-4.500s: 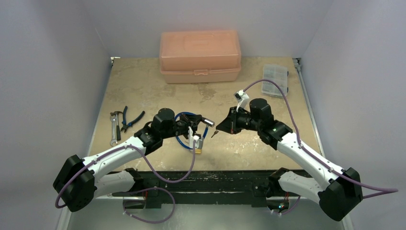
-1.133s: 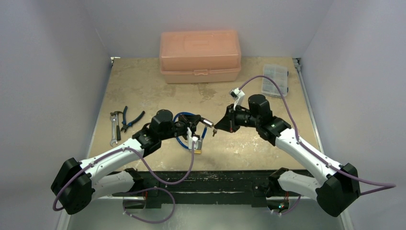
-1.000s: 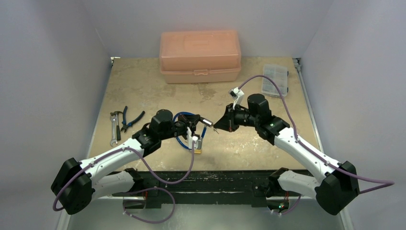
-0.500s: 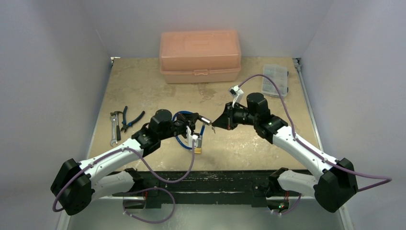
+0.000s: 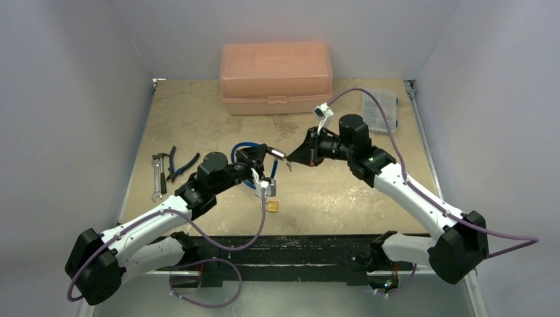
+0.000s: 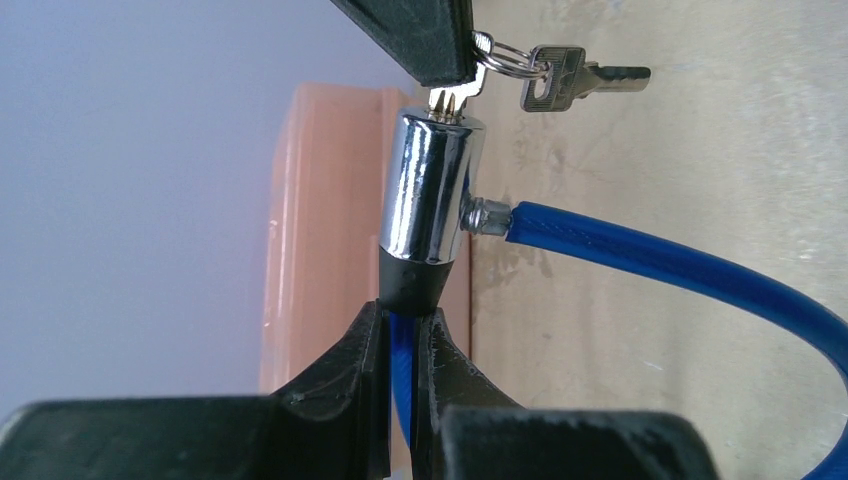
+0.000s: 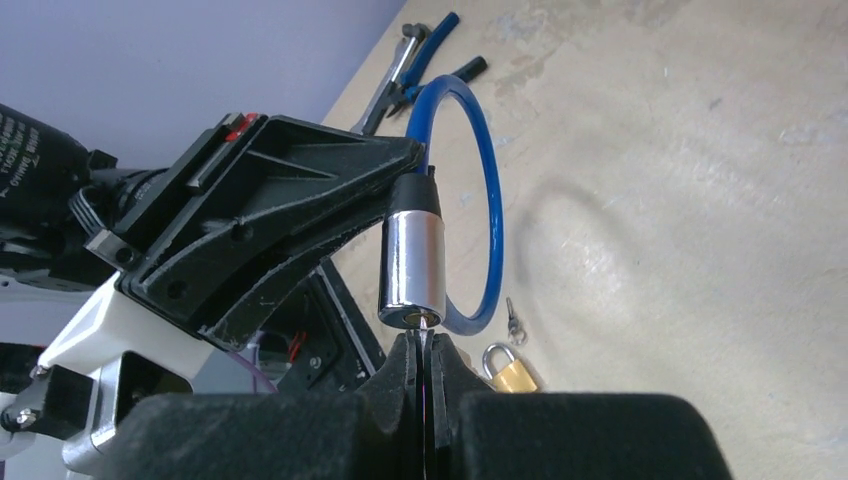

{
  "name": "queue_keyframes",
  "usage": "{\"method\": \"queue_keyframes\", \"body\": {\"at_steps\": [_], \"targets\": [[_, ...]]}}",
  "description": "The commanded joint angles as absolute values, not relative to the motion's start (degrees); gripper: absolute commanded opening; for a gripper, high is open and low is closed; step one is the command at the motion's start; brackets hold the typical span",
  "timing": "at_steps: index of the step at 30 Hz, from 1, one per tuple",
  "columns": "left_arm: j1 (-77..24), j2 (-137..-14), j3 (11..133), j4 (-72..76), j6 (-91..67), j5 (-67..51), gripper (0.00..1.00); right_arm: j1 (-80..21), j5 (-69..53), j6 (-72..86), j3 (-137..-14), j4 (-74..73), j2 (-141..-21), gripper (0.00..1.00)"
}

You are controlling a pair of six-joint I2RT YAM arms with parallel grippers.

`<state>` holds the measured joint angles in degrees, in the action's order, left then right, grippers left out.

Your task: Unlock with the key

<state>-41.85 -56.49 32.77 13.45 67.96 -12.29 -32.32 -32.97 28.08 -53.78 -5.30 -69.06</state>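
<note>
Pinching the key by its head, the right pincer had the blade partly in the chrome lock barrel, held above the middle of the bench, well away from every edge. The left pincer was clamped only on the barrel's black neck and the blue cable. Turning might have spun the barrel in that narrow hold. An off-axis twist might have bent the key or pulled it free.

Only a sliver of the key shows between the jaws of the right gripper and the chrome lock barrel, its blade buried inside. The blue cable runs off the left wrist view's right edge.
</note>
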Motion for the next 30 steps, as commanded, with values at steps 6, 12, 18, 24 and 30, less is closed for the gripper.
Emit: {"method": "queue_keyframes", "body": {"at_steps": [6, 12, 18, 24, 30], "targets": [[-42.92, -59.10, 29.34, 36.08, 65.43, -11.36, 0.00, -32.78, -26.29, 20.41, -60.31, -3.47, -74.19, 0.00], [-41.42, -61.50, 28.42, 40.60, 64.53, -9.40, 0.00, -32.78, -28.83, 21.40, -60.70, -1.63, -78.82, 0.00], [-41.42, -63.52, 26.79, 44.98, 63.63, -9.16, 0.00, -32.53, -30.10, 26.90, -60.12, 1.49, -79.33, 0.00], [-41.61, -62.80, 25.13, 49.62, 63.12, -7.53, 0.00, -31.91, -33.84, 35.72, -58.94, 4.58, -79.40, 0.00], [-41.76, -62.13, 24.70, 52.10, 62.51, -6.93, 0.00, -31.48, -35.70, 42.74, -59.15, 4.31, -78.85, 0.00]]}}
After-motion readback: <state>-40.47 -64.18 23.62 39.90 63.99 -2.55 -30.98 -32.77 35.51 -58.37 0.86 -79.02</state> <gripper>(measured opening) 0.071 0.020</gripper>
